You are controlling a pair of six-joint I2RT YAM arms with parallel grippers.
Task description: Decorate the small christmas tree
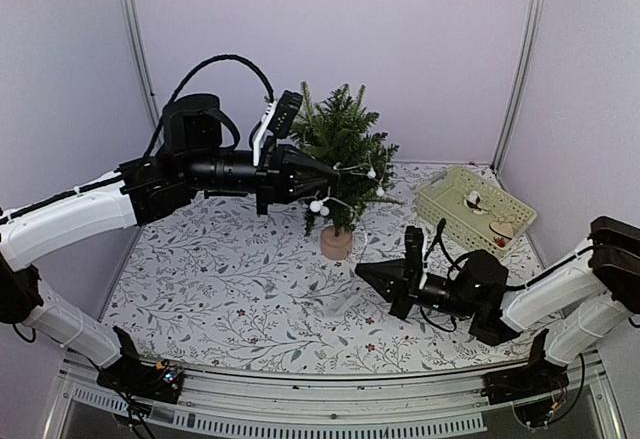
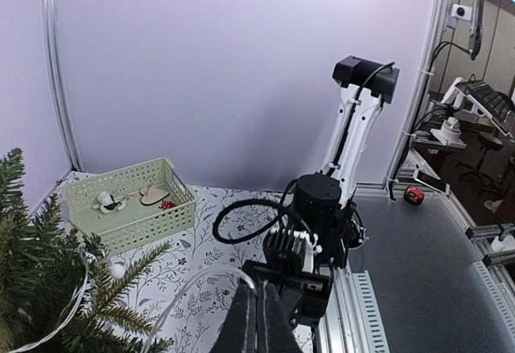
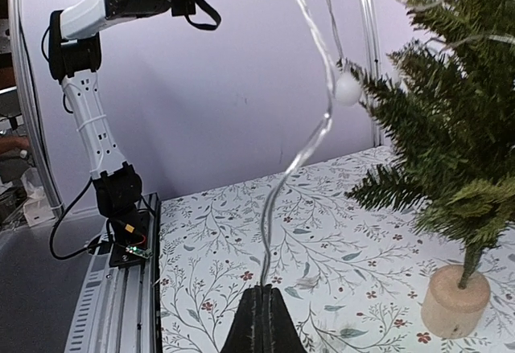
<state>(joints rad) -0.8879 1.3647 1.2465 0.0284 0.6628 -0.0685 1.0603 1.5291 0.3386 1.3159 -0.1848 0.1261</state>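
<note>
While raised against the left side of the small christmas tree (image 1: 340, 144), pinches a clear garland (image 3: 348, 88) in the left end effector (image 1: 333, 172), fingers pressed together on the strand. Lets 2 white balls (image 1: 319, 207) dangle just below those tips, with a few more lodged among the branches on the right.

Upright on a round tan base (image 1: 336, 243), near the middle of the flowered tabletop (image 1: 220, 279), slightly toward the back.

Holds the lower end of the same garland in the right end effector (image 1: 362, 270), well above the tabletop, in front of the base and a little to its right. Fingers closed here too, with the strand rising from between the tips. From the right wrist: climbs in a loose curve, carries 1 ball against the needles, and reaches another ball at the left end effector overhead.

Far right, toward the back corner and well apart from the tree: pale green basket (image 2: 129, 226) with holes in its walls. Inside, a white ornament (image 2: 106, 201), a wooden heart (image 2: 153, 195) and a small red thing (image 2: 166, 205), too small to make out.
</note>
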